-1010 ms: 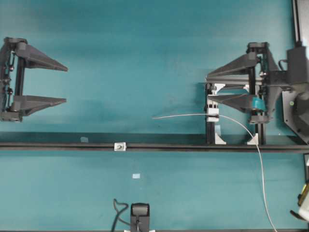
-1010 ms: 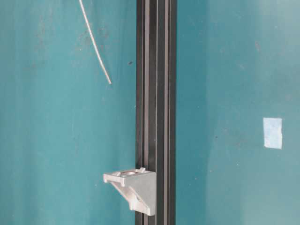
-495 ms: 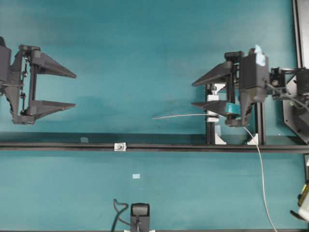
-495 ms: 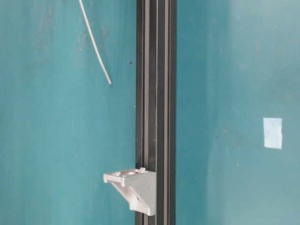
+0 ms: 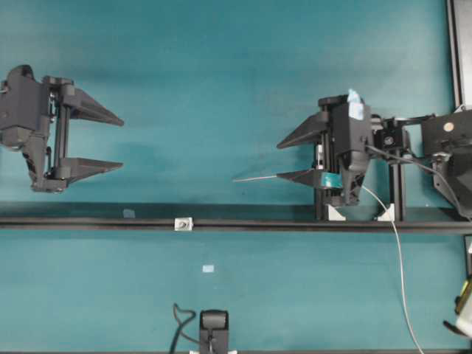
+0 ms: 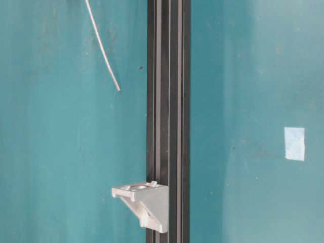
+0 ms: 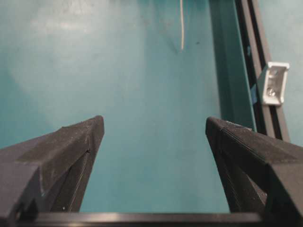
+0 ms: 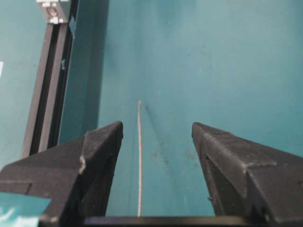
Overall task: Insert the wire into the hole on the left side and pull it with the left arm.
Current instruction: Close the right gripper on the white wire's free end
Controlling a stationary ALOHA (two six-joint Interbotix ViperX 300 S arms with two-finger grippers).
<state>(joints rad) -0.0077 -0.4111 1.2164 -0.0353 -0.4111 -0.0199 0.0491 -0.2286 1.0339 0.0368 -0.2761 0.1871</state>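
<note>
The wire (image 5: pixel 254 178), a thin pale strand, lies flat on the teal table (image 5: pixel 221 88), running lengthwise between the right gripper (image 8: pixel 156 135)'s wide-spread, empty black fingers. Its free end points toward the small white block (image 5: pixel 183 223) on the black rail (image 5: pixel 110 223). The left gripper (image 5: pixel 107 142) gapes wide, well away.

A teal counter (image 5: pixel 221 74) fills every view, evenly lit with a soft pale sheen (brightest in the left wrist view). A black rail (image 5: pixel 243 224) crosses it; a small pale tape patch (image 5: pixel 208 268) sits nearby.
</note>
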